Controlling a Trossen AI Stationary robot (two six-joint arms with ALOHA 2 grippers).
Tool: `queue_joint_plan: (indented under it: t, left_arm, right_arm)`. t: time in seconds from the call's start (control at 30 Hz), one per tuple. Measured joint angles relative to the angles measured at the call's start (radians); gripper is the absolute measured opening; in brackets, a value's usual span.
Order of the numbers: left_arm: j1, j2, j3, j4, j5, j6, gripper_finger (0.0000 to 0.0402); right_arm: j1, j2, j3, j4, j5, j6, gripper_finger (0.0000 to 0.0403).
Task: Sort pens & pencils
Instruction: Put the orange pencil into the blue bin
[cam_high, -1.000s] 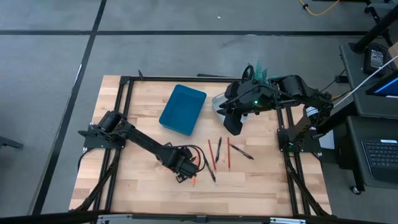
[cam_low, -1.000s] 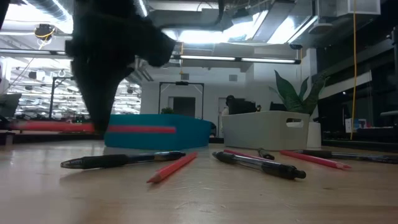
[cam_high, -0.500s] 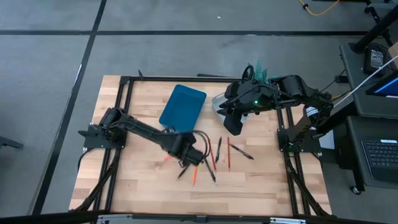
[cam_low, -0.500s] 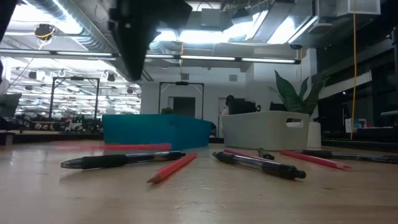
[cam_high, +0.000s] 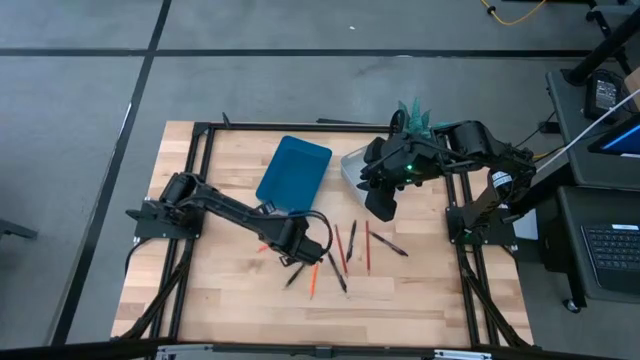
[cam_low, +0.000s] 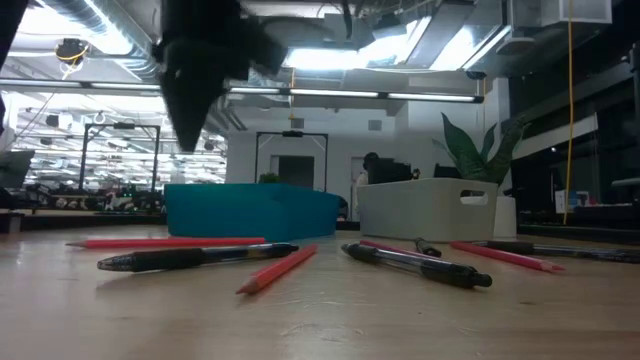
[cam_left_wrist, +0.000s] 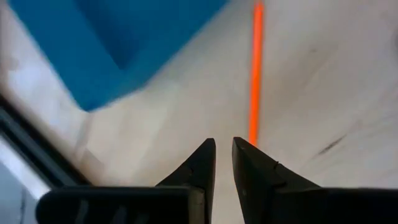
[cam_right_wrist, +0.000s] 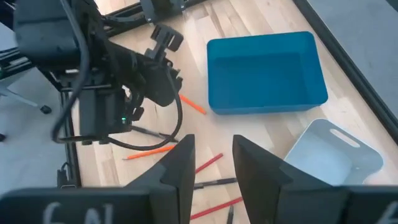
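A: Pencils (cam_high: 338, 243)?
B: Red-orange sticks on the worktop (cam_high: 230, 290), mid-right, mixed with the pens (cam_high: 390, 244). One pencil (cam_left_wrist: 254, 81) lies flat just beyond the left claw's tips, near the blue tray (cam_high: 294, 175). In the low view it lies behind a black pen (cam_low: 195, 257); another pencil (cam_low: 277, 269) sits in front.
A: Left claw (cam_high: 300, 250)?
B: Over the worktop just left of the scatter, below the tray. Fingers (cam_left_wrist: 198, 168) stand a narrow gap apart, nothing between them.
A: Right claw (cam_high: 380, 205)?
B: Up by the white bin (cam_high: 352, 165), above the pile. Fingers (cam_right_wrist: 179, 163) parted, empty.
A: Pens all down?
B: Yes, all flat on the wood, none in the tray or the bin as far as visible.
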Motion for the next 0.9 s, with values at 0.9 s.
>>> queue_joint_plan:
  t: [0.9]
  left_arm:
    - [0.031,0.000,-0.239,0.306,0.151,-0.001,0.0085]
  right_arm:
    - [0.000,0.000,0.000,0.015,0.001,-0.016,0.0110]
